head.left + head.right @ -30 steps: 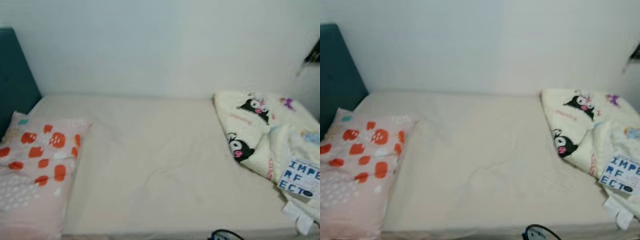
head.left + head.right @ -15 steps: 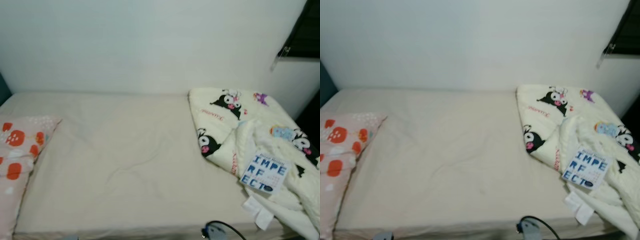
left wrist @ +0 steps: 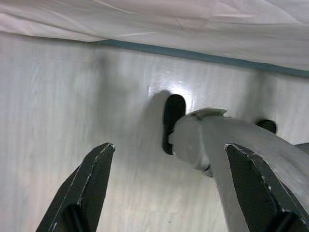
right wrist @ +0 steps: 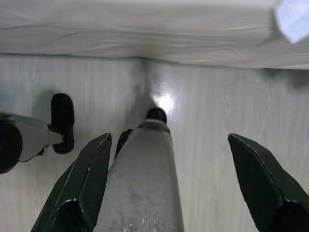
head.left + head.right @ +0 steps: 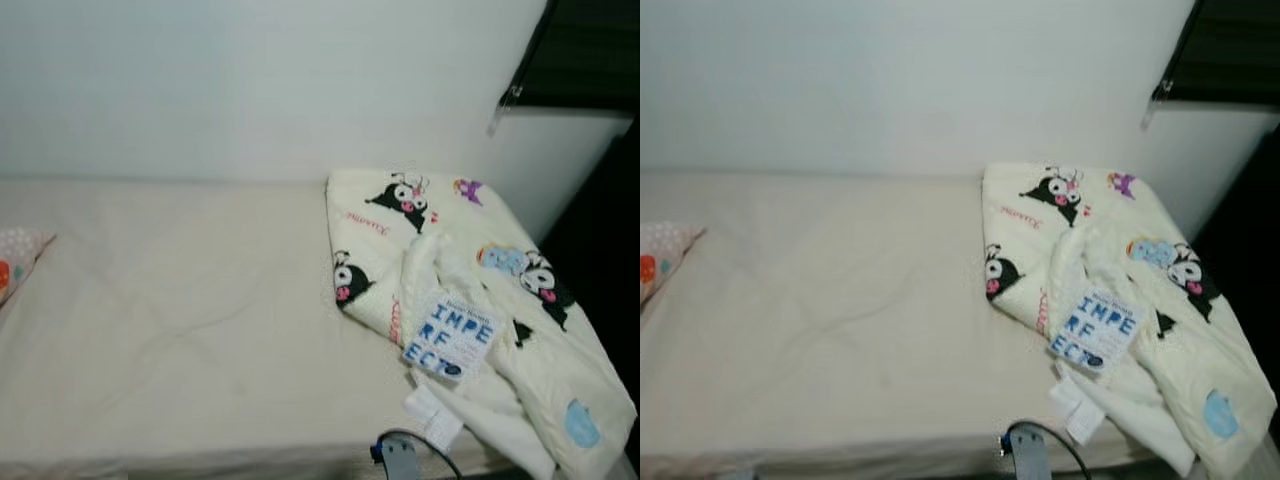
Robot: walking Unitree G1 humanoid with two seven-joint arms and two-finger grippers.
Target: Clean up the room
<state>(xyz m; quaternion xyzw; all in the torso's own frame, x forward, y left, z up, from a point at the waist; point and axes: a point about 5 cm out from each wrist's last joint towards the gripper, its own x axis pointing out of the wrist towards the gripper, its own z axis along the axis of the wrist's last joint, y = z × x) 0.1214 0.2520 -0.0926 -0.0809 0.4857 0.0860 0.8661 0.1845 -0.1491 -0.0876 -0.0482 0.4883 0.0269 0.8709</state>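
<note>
Pillow (image 5: 15, 262): pink with orange spots, just a corner peeking in at the bed's left edge.
Bed (image 5: 190, 330): cream sheet, lightly creased, running along the white wall (image 5: 260, 80); middle stretch bare.
Blanket (image 5: 470, 310): cream, printed with black cartoon figures, crumpled in a heap at the bed's right end, spilling over the front right corner.
Book (image 5: 450, 336): white cover with blue letters, lying on the blanket's front fold, near the bed's front edge.
Tag (image 5: 433, 414): small white tab, hanging off the blanket right at the front edge.
Cable (image 5: 1040, 445): dark loop on a grey fitting, just below the bed's front edge.
Window (image 5: 590, 45): dark, up at the far right corner above the blanket.
Left gripper (image 3: 169, 193): hanging low, pointed down at the pale wood floor (image 3: 58, 96) beside the bed's edge; fingers spread wide, holding nothing.
Right gripper (image 4: 178, 188): likewise down by the floor beneath the sheet's hem; fingers wide apart, gripping nothing.
</note>
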